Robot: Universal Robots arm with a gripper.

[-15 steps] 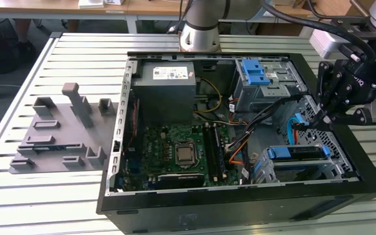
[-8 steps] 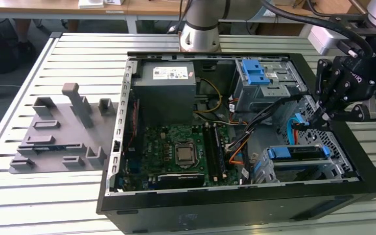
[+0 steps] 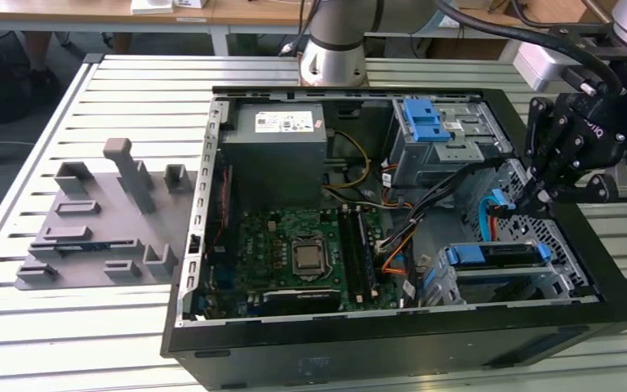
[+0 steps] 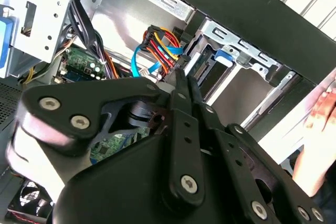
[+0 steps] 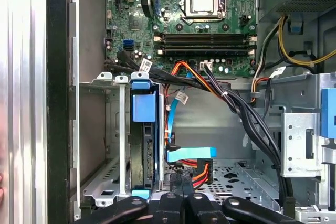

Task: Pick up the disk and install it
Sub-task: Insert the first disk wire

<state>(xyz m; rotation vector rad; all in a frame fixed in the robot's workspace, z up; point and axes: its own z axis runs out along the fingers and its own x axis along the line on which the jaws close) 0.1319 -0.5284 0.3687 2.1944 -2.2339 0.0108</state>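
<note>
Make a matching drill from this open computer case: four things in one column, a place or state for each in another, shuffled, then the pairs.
1. disk
2. pincer
3. power-supply box
4. motherboard

a. shut, empty, over the cables
b. on the case floor, middle
c. seated in the bay by the case's front
d. grey, at the far corner by the arm's base

Pairs: 1-c, 2-a, 3-d, 4-b

One high outside camera, two close cameras riding on the arm.

The exterior view looks steeply down from in front of the open computer case (image 3: pixel 401 245), part of the table (image 3: pixel 95 327) in frame. Both wrist views sit close inside the case, sharing the metal drive cage (image 5: pixel 113 140) (image 4: pixel 236 51) and orange cables (image 5: pixel 202 169) (image 4: pixel 163 40).
</note>
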